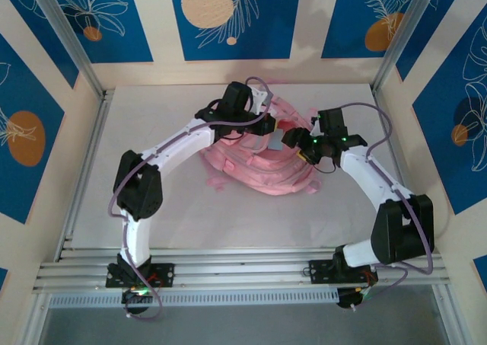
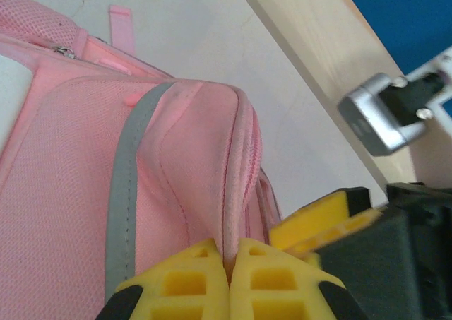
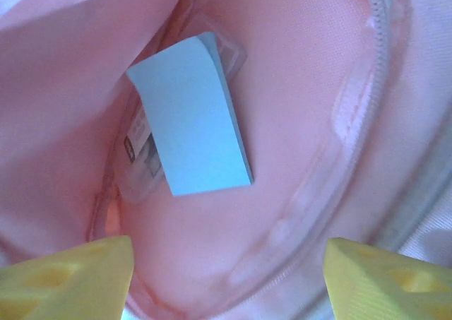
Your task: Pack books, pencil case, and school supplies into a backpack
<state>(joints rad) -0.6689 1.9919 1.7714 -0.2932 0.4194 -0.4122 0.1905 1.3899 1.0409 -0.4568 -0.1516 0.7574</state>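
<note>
Now | light-blue square (image 3: 191, 115) lay inside the backpack (image 1: 262, 174) pocket, over a clear packet (image 3: 141, 161) | backpack sat on the table (image 1: 152, 215), toward its far side | right gripper (image 3: 226, 267) spread above, empty | left gripper (image 2: 229, 281) pressed together, pinching the zipper edge (image 2: 239, 157), apparently to hold the mouth open

backpack (image 1: 262, 170): laid on table (image 1: 152, 208), directly under both pairs of fingers | left gripper (image 1: 262, 124): positioned at its far rim | right gripper (image 1: 295, 141): pointed at its fabric, just right of the left fingers
</note>
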